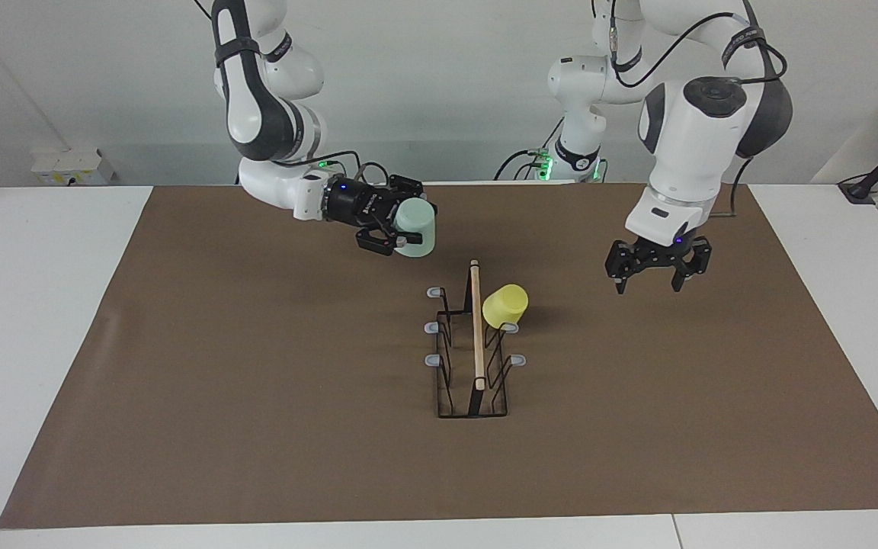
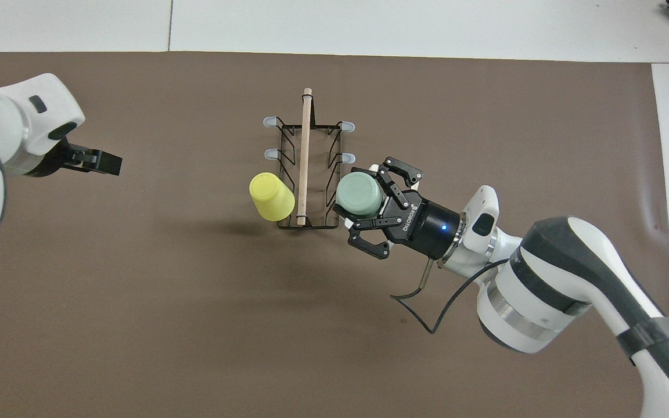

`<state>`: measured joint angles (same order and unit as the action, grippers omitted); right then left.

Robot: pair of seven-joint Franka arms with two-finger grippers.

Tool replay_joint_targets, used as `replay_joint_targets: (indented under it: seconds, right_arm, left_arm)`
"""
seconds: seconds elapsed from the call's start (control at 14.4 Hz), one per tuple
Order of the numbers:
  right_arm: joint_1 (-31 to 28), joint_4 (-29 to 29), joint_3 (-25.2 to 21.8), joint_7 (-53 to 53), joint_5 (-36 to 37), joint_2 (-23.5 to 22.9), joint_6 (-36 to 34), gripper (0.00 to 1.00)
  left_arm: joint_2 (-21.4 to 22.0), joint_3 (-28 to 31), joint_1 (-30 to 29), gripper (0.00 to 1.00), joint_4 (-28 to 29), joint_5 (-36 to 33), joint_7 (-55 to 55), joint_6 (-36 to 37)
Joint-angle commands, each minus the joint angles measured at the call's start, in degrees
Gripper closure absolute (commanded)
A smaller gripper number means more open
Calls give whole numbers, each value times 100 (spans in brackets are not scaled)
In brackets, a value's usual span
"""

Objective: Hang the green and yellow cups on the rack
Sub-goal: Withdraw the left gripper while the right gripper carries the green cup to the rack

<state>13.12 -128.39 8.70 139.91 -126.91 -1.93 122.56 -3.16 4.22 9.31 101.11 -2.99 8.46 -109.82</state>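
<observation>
Bright yellow tapered plastic cup point(image 1: 505, 305) sits mouth-down, tilted, on a prong of the narrow black wire rack w/ light wooden top rod point(image 1: 475, 335), on the side toward the left arm's end of the table. It's on the prong nearest the robots there, so that half looks done. Upside-down makes sense: the prong goes up inside the cup and carries it.

Left gripper point(image 1: 650, 284) hangs over bare brown mat point(image 1: 256, 381) toward its own end of the table, well apart from the rack, fingers spread, holding nothing. Prob. moving out of the way.

Right gripper point(image 1: 397, 232) is clamped on the pale mint-green tapered plastic cup point(image 1: 415, 227), held up in the air. In the overhead view it's over the rack's edge toward the right arm's end of the table, above the prong nearest the robots on that side. Cup is held upside-down, closed base pointing up; the mouth already faces down, no tipping needed before release.

Risk: the prong tip catching the rim rather than entering the mouth. The rack is light wire and could shift if nudged.
</observation>
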Motion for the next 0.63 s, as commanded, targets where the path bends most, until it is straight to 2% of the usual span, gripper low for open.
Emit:
replay_joint_targets:
  seconds: [0.0,0.14,0.21,0.56]
  right_arm:
    - [15,349,18,449,-159,-403,4,100]
    - [24,446,9,537,-159,-570,22,100]
    - [24,577,18,781,-220,-806,-56,100]
    - [33,675,27,1327,-606,-1379,-513,99]
  left_arm:
    - [219,376,45,0,31,167,769,408]
    - [307,544,45,0,5,193,1017,558]
    - [308,570,36,0,-65,280,1017,628]
    - [220,711,45,0,-680,404,1114,1085]
